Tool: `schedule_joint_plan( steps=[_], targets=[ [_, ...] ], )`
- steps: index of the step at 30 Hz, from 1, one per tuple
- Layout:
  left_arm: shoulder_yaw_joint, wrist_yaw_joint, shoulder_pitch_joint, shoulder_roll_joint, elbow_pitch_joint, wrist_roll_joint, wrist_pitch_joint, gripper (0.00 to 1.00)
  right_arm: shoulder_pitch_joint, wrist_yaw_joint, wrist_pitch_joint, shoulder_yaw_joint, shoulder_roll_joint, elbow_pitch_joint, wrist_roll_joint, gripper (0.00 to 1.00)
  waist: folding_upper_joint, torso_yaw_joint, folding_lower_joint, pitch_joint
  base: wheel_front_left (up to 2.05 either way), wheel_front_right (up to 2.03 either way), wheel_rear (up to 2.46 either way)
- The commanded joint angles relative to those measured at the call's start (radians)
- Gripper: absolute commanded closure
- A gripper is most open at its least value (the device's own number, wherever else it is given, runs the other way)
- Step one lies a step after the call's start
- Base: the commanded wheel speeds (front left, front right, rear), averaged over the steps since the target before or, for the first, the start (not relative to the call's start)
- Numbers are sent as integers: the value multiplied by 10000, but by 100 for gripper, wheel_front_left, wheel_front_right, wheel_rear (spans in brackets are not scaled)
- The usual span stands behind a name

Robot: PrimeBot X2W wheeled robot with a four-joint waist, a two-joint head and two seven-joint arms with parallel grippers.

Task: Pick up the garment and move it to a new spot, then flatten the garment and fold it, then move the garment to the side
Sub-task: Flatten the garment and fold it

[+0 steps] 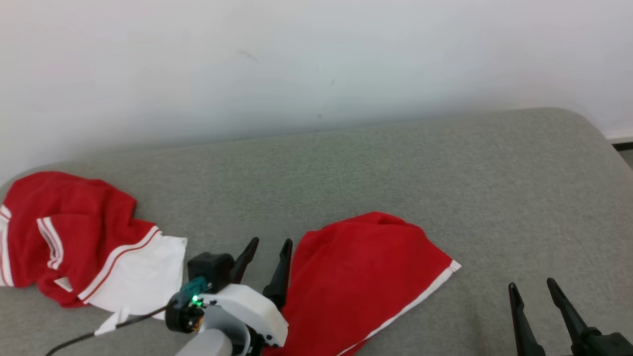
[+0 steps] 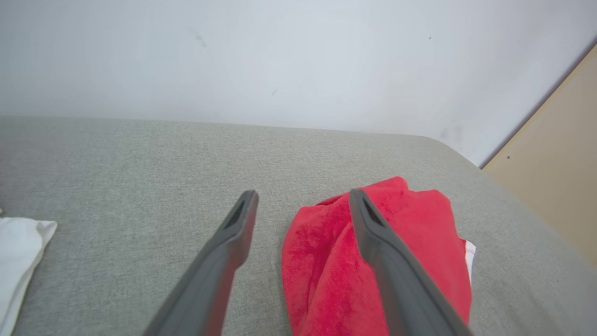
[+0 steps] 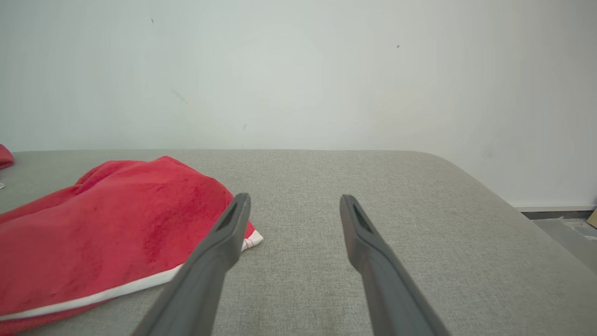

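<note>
Now, you have red fleecy garment with white hem [image 1: 361, 267] lying rumpled mid grey cloth-covered tabletop [image 1: 395, 163]. Likely its new spot, clear room around for flattening, not yet done. Left end effector [image 1: 271, 242] hovers at garment's left edge, fingers spread, nothing pinched, forearm low, pointing at wall. Right end effector [image 1: 531, 283] well right of garment, spread, empty. Second red-and-white striped garment [image 1: 74, 232] bunched far left of it.

Long, dark, tapered fingers [image 1: 281, 269] are fitted to the left gripper [image 1: 271, 241] and right gripper [image 1: 531, 283]. A white shell [image 1: 247, 309], black block [image 1: 210, 267], green light [image 1: 195, 299] and black cable [image 1: 74, 341] are seen at the left wrist.
</note>
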Motion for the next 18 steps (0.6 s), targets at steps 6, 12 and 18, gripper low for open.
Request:
schedule_joint_plan(
  steps=[6,12,18],
  targets=[
    [1555,435,1794,-67,-1565,1611,-14,0,60,1,3,-143,-157,-327,-169,0,0,740,0,-384,0,0,0],
    [3022,250,3492,-274,-2650,2842,-17,0,68,1,5,-85,-177,-436,-223,0,0,981,0,-591,0,0,0],
    [4358,-272,5013,-675,-3524,3998,-17,0,232,1,5,-77,-166,-415,-221,0,0,1064,0,-781,0,0,0]
  ],
)
